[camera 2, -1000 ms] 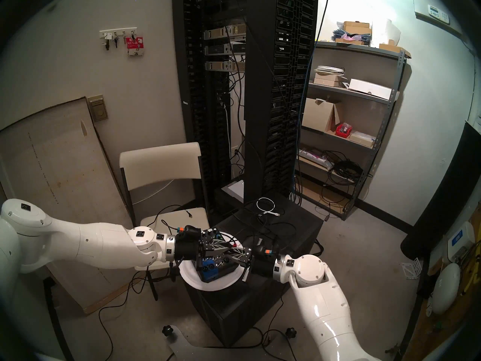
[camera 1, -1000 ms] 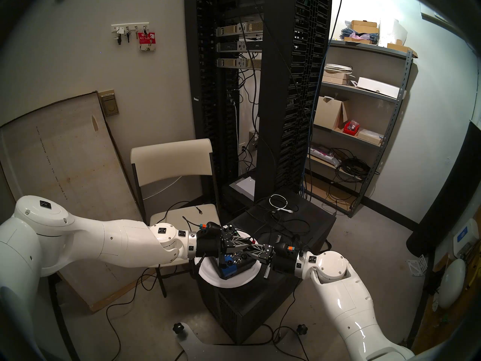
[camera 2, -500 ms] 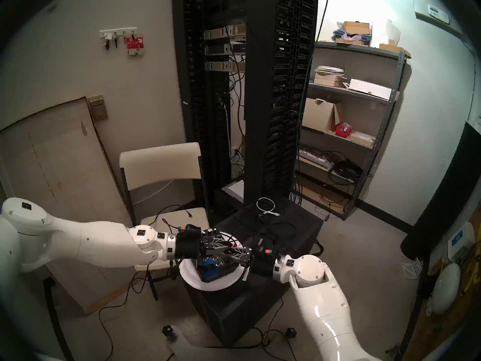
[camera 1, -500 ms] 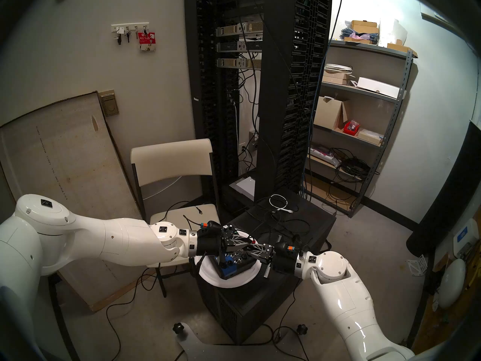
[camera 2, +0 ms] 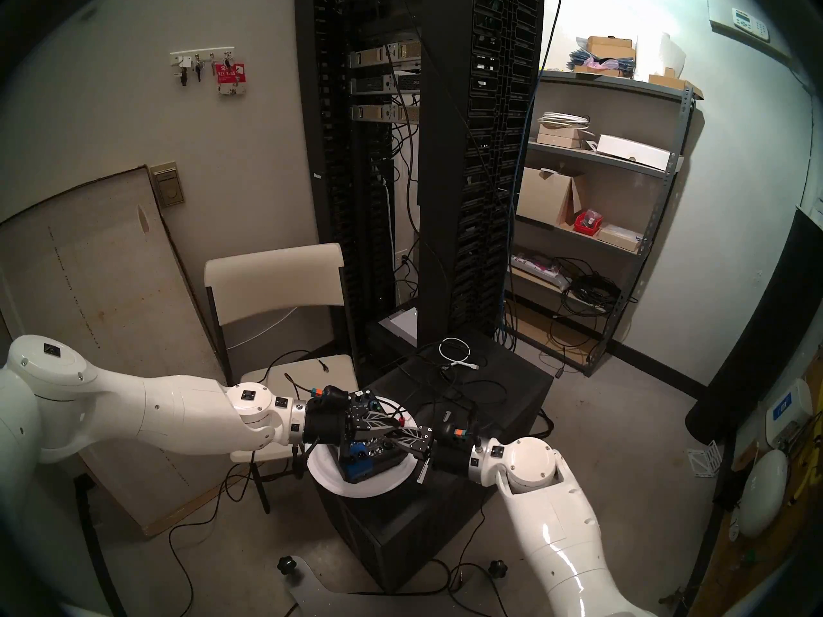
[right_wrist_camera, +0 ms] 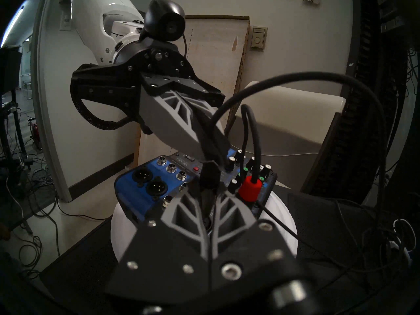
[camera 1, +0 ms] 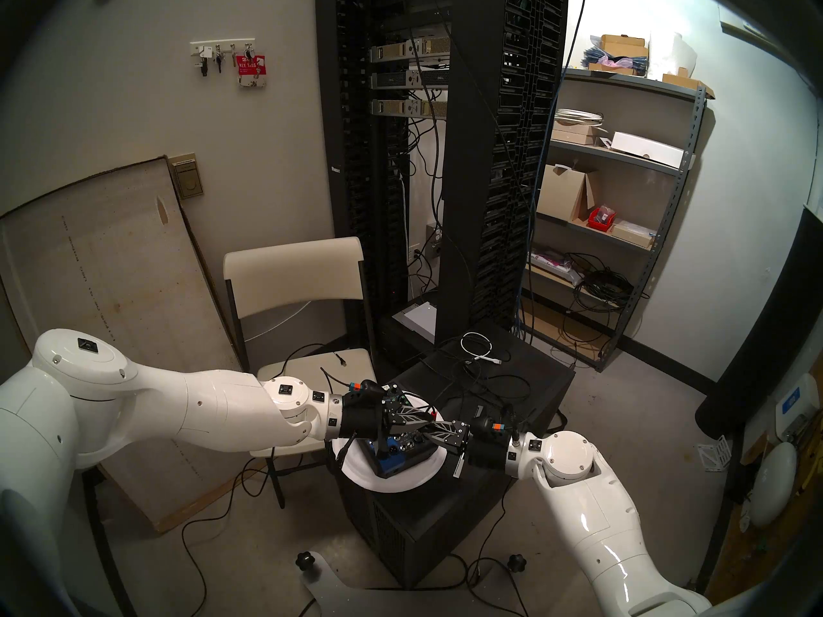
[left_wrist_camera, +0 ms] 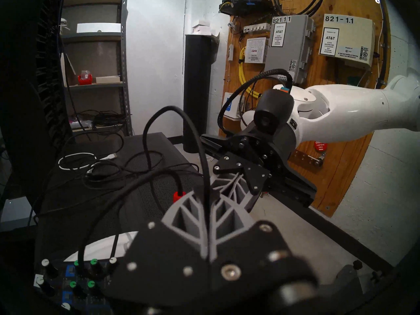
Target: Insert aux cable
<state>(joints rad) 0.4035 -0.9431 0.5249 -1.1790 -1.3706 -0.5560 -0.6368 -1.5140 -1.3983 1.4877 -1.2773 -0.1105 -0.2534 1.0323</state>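
Note:
A blue and black audio mixer (camera 1: 394,458) (right_wrist_camera: 145,189) sits on a white plate (camera 1: 392,484). Both grippers meet tip to tip just above it. In the left wrist view, my left gripper (left_wrist_camera: 205,194) (camera 1: 431,426) is shut on the aux cable's thin black cord (left_wrist_camera: 202,153), which arches up from its fingers. The cable's black plug (right_wrist_camera: 210,178) hangs below those fingers. Its lower end sits between the fingertips of my right gripper (right_wrist_camera: 209,194) (camera 1: 424,438), which is shut on it. The plug's tip is hidden. Beside it, a red-banded plug (right_wrist_camera: 250,189) stands in the mixer.
The plate rests on a black cabinet (camera 1: 512,380) strewn with loose black cords and a coiled white cable (camera 1: 476,344). A cream folding chair (camera 1: 294,269) stands to the left. A tall server rack (camera 1: 445,157) rises behind, and metal shelves (camera 1: 623,157) stand at the right.
My left arm has edged to the right and slightly down. The right wrist has sunk a little toward the mixer. Both grippers have stayed shut.

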